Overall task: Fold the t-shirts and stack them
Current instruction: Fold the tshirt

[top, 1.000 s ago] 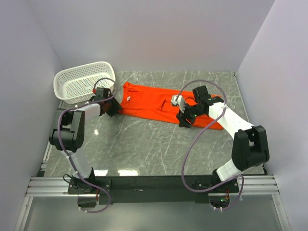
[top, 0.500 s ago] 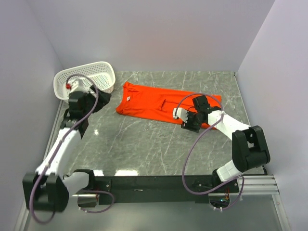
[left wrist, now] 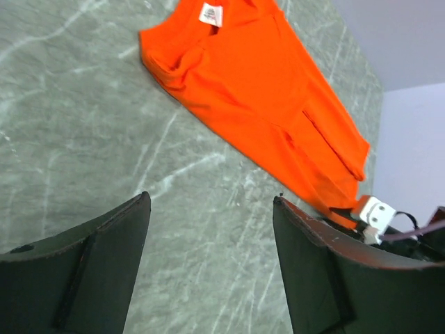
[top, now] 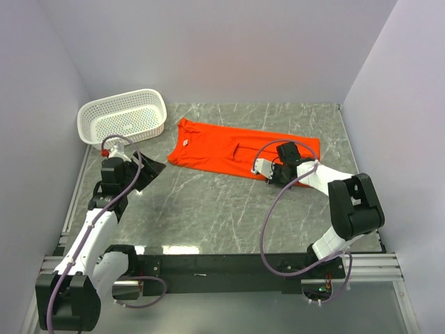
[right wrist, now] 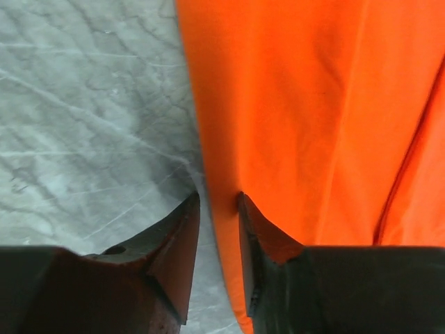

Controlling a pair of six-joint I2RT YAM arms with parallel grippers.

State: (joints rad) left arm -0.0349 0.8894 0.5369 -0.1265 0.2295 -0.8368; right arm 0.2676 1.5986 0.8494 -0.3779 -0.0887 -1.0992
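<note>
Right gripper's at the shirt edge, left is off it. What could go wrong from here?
1. The right gripper straddles just the near edge of the t-shirt, jaws narrowly apart: it may catch only one layer or slip off.
2. The left gripper hangs open above the table, clear of the cloth: a one-sided lift would likely drag or skew it.

The t-shirt is a plain, bright orange-red with no print, and its small neck label is white with faint dark lettering. The table is grey-green marble, veined in pale white. The basket is white, dotted all over with rows of small holes. The left gripper and the right gripper are matte black. The arms are white with black joints, trailing mauve cables. The walls are pale lavender.
</note>
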